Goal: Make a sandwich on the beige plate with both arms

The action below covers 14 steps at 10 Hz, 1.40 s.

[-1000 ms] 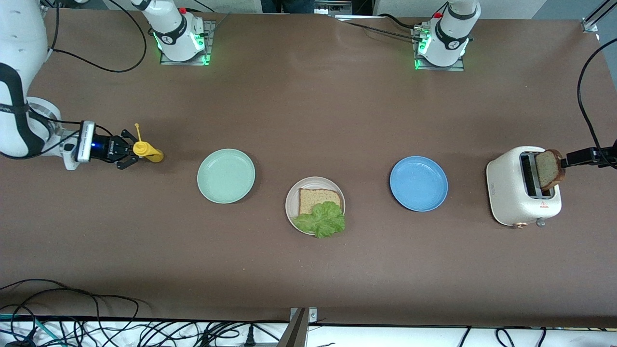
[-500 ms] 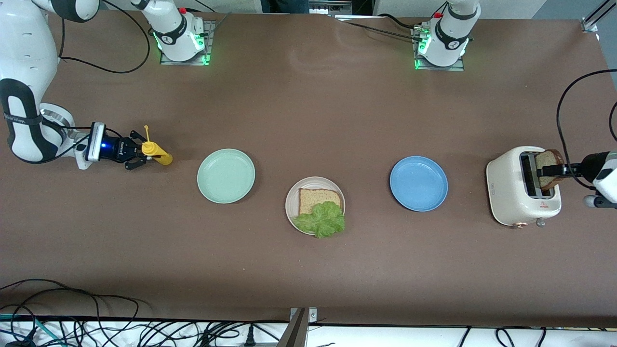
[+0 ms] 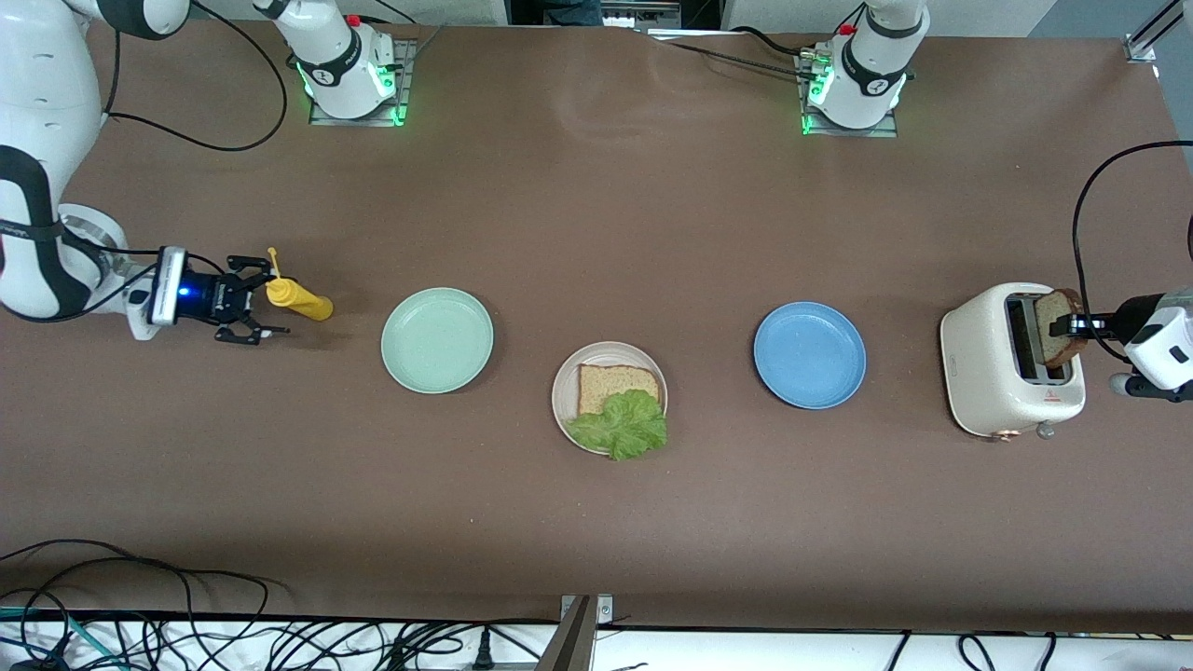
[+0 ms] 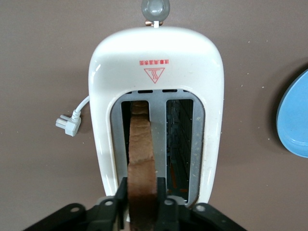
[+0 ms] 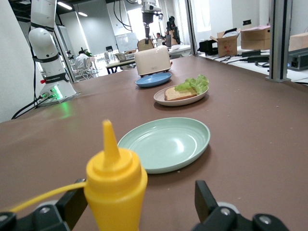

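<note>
The beige plate (image 3: 562, 396) lies at the table's middle and holds one bread slice (image 3: 615, 382) with a green lettuce leaf (image 3: 623, 426) on its nearer edge. They also show in the right wrist view, the plate (image 5: 163, 101) carrying bread and lettuce. My left gripper (image 3: 1070, 326) is shut on a second bread slice (image 3: 1057, 309) that stands in the white toaster (image 3: 988, 373). In the left wrist view my left gripper (image 4: 142, 192) clamps that slice (image 4: 141, 144) in one slot of the toaster (image 4: 156, 53). My right gripper (image 3: 252, 298) is open around a yellow squeeze bottle (image 3: 300, 299).
A mint green plate (image 3: 436, 339) lies beside the bottle. A blue plate (image 3: 809, 354) lies between the beige plate and the toaster. In the right wrist view the bottle (image 5: 115, 187) stands upright between the spread fingers, close to one of them. The toaster's plug (image 4: 67, 125) lies loose.
My right gripper has opened and let go of the yellow bottle, which now stands on the table. My left wrist has swung into view, and its gripper has closed on the bread in the toaster slot.
</note>
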Motion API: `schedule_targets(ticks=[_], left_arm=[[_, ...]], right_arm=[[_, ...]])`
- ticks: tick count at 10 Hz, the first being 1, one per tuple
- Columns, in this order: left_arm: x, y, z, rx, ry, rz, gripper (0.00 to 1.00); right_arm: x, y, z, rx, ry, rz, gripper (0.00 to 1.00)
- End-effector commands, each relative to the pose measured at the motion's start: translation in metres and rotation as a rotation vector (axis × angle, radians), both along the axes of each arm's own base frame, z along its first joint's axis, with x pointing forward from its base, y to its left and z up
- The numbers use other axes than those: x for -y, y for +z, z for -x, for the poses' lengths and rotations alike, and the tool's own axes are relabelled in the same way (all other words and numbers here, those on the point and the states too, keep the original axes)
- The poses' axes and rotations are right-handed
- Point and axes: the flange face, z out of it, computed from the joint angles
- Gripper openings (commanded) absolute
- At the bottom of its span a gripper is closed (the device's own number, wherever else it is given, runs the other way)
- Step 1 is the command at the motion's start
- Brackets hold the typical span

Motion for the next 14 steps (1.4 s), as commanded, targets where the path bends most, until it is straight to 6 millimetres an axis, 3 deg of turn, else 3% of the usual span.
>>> schedule_targets(ticks=[1, 2, 4, 5, 7, 8, 10, 12, 14], left_arm=[[0.001, 0.019, 0.006, -0.003, -0.033, -0.03, 0.0], [0.006, 0.025, 0.004, 0.0, -0.04, -0.029, 0.0], [0.03, 0.068, 0.002, 0.054, -0.086, -0.077, 0.0], [0.053, 0.092, 0.0, 0.082, -0.137, -0.118, 0.0], [0.121, 0.135, -0.01, 0.134, -0.255, -0.188, 0.0], [0.145, 0.148, -0.013, 0.148, -0.283, -0.177, 0.0], [0.202, 0.15, -0.014, 0.158, -0.348, -0.098, 0.0], [0.277, 0.127, -0.013, 0.134, -0.428, -0.006, 0.0], [0.333, 0.104, -0.02, 0.121, -0.472, 0.014, 0.0]], right_arm=[[0.026, 0.097, -0.043, -0.108, 0.026, 0.164, 0.99], [0.026, 0.133, -0.057, -0.175, 0.028, 0.226, 0.99], [0.022, 0.199, -0.085, -0.295, -0.013, 0.355, 0.99], [0.014, 0.221, -0.094, -0.369, -0.033, 0.412, 0.99], [0.003, 0.247, -0.103, -0.432, -0.066, 0.503, 0.99], [-0.002, 0.249, -0.103, -0.431, -0.055, 0.522, 0.99], [-0.002, 0.249, -0.104, -0.431, -0.056, 0.531, 0.99], [0.001, 0.246, -0.103, -0.432, -0.058, 0.54, 1.0], [0.01, 0.238, -0.101, -0.442, -0.064, 0.535, 1.0]])
